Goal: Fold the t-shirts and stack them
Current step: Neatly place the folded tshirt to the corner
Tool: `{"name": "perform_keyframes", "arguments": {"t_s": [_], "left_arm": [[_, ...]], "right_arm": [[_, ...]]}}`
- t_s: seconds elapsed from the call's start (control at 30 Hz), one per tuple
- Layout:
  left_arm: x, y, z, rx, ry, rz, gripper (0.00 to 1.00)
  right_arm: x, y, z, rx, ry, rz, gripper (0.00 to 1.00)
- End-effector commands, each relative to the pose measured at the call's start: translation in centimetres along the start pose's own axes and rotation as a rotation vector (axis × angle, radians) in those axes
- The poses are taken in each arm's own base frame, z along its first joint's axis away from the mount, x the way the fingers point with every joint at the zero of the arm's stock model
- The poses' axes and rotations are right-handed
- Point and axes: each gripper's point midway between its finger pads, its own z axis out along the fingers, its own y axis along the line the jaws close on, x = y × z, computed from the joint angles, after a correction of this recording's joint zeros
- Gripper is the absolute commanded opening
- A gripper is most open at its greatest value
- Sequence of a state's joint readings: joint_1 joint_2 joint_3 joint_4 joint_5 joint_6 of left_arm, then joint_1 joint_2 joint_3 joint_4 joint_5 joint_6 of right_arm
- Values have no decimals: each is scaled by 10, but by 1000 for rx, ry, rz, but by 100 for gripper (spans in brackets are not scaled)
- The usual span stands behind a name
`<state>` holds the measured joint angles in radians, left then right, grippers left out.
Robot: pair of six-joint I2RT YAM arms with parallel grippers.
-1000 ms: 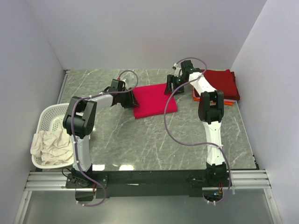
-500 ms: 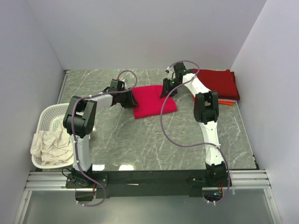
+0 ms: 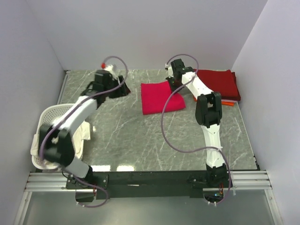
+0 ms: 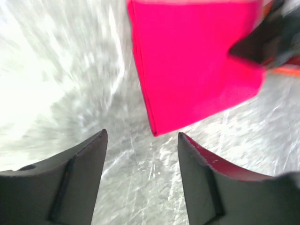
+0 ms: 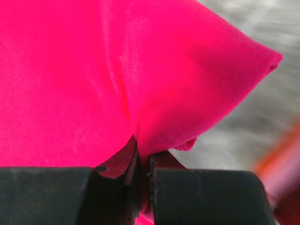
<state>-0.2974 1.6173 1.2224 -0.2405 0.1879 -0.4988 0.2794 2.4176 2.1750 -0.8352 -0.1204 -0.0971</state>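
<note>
A bright crimson t-shirt, folded into a rectangle, lies on the marble table at mid-back. My right gripper is shut on its far right corner; the right wrist view shows crimson cloth pinched between the closed jaws. My left gripper stands open to the left of the shirt, apart from it. In the left wrist view its fingertips are spread over bare marble, with the shirt's corner just beyond them. A folded dark maroon t-shirt lies on an orange one at back right.
A white slotted laundry basket sits at the table's left edge with cream-white cloth in it, partly hidden by the left arm. Grey walls close in the back and both sides. The right arm's cable loops over the table's middle.
My left gripper opened, let go of the crimson shirt and swung back to the left. My right gripper closed on the shirt's far right corner, and the shirt shifted a little to the right.
</note>
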Motion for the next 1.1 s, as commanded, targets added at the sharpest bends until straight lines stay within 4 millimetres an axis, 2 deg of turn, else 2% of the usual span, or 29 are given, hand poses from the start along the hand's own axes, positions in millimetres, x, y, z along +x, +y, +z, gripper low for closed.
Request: {"name": "perform_keyframes", "arguments": {"t_s": [0.0, 0.03, 0.07, 0.1, 0.13, 0.17, 0.2, 0.23, 0.27, 0.3, 0.4, 0.9, 1.07], "left_arm": [[-46, -7, -72, -61, -188, 150, 69], [-44, -1, -82, -92, -194, 178, 70], [-40, 0, -97, -92, -211, 198, 70], [-36, 2, -104, -95, -212, 216, 70], [-37, 1, -119, -95, -245, 247, 70], [-32, 5, -123, -100, -250, 258, 70], [-14, 16, -121, -116, -221, 268, 70], [-12, 16, -131, -113, -244, 296, 70], [-8, 19, -131, -112, -253, 306, 70], [8, 28, -127, -121, -228, 315, 70], [15, 32, -131, -118, -245, 339, 70], [15, 22, -141, -69, -256, 375, 70], [16, 23, -140, -74, -248, 376, 70]], "right_arm": [[-50, -36, -85, 324, -184, -208, 0], [-50, -38, -88, 344, -188, -222, 0], [-54, -39, -100, 363, -209, -234, 0], [-56, -41, -107, 375, -219, -233, 0], [-58, -43, -112, 395, -232, -240, 0], [-60, -43, -118, 403, -243, -245, 0], [-65, -43, -131, 413, -266, -246, 0], [-68, -43, -139, 437, -277, -258, 0], [-71, -45, -145, 447, -287, -262, 0], [-74, -44, -156, 456, -303, -267, 0], [-82, -47, -176, 478, -326, -283, 0], [-110, -62, -270, 628, -459, -319, 0], [-112, -65, -297, 644, -497, -313, 0]]}}
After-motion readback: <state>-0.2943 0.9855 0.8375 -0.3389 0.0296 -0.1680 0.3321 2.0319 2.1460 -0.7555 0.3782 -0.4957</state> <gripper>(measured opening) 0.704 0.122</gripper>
